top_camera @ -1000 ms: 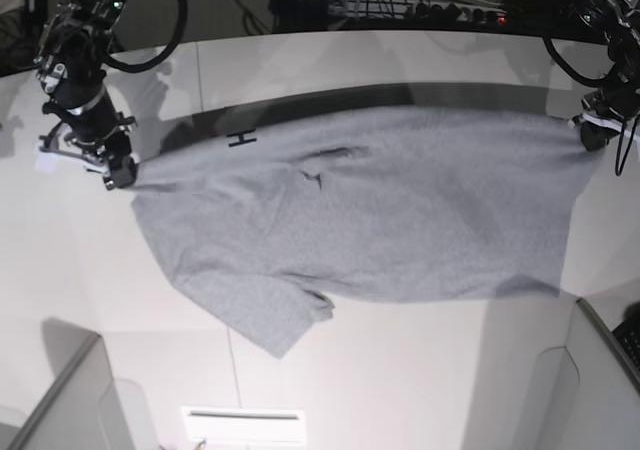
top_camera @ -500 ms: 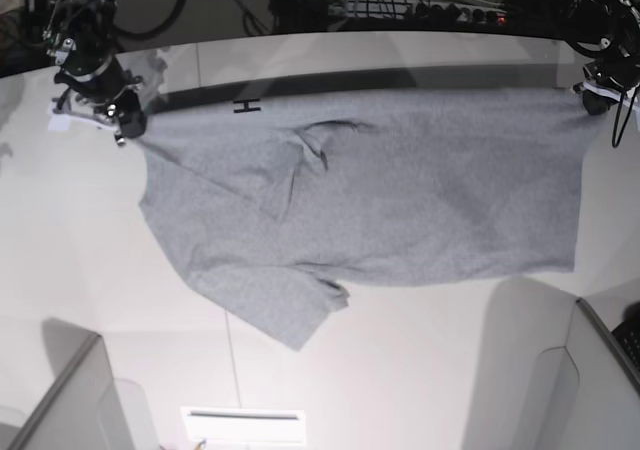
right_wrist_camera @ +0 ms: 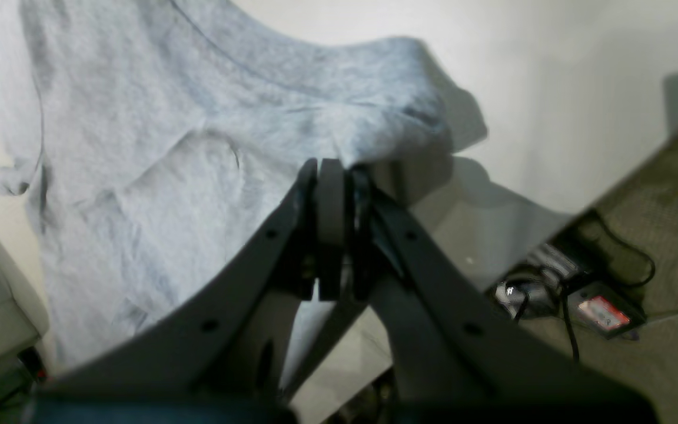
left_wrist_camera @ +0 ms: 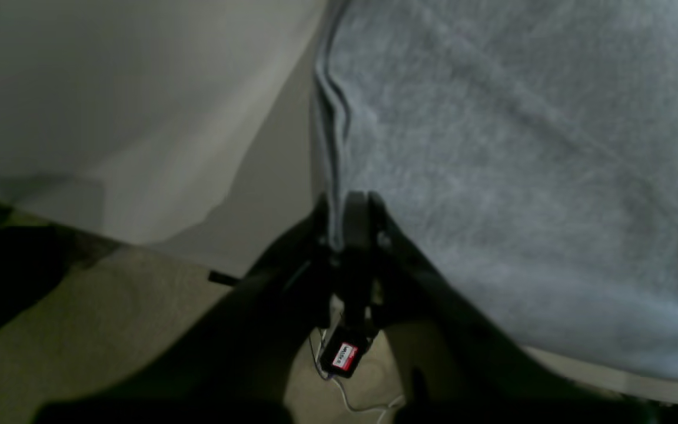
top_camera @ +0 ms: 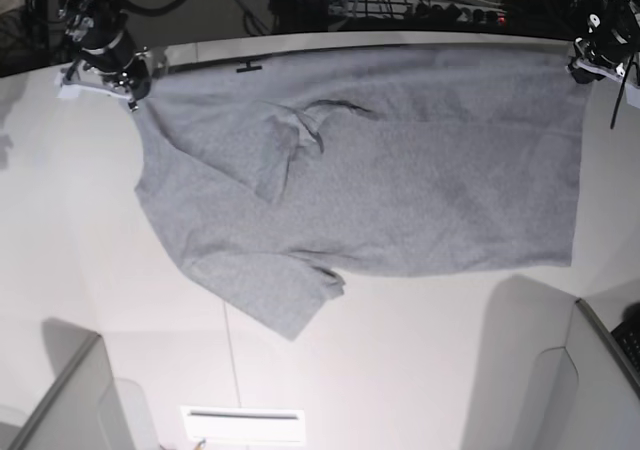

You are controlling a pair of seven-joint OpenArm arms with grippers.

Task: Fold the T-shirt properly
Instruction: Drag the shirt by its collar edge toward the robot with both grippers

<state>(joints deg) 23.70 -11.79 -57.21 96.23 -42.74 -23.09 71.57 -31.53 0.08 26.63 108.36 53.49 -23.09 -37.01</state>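
The big heather-grey cotton T-shirt (top_camera: 380,170) lies spread out on the white counter (top_camera: 420,360) with its far edge held up. The left end effector (left_wrist_camera: 348,203) is pinched tight on the shirt's hem corner, at the far edge of the counter. The right end effector (right_wrist_camera: 330,171) is pinched tight on the shirt's shoulder, also at the far edge of the counter. Since a second ago, both have pulled the shirt farther back, so its top edge now reaches the counter's far edge. The small black letter mark (top_camera: 247,66) has moved back with it. One short sleeve (top_camera: 290,305) points toward the near side of the counter
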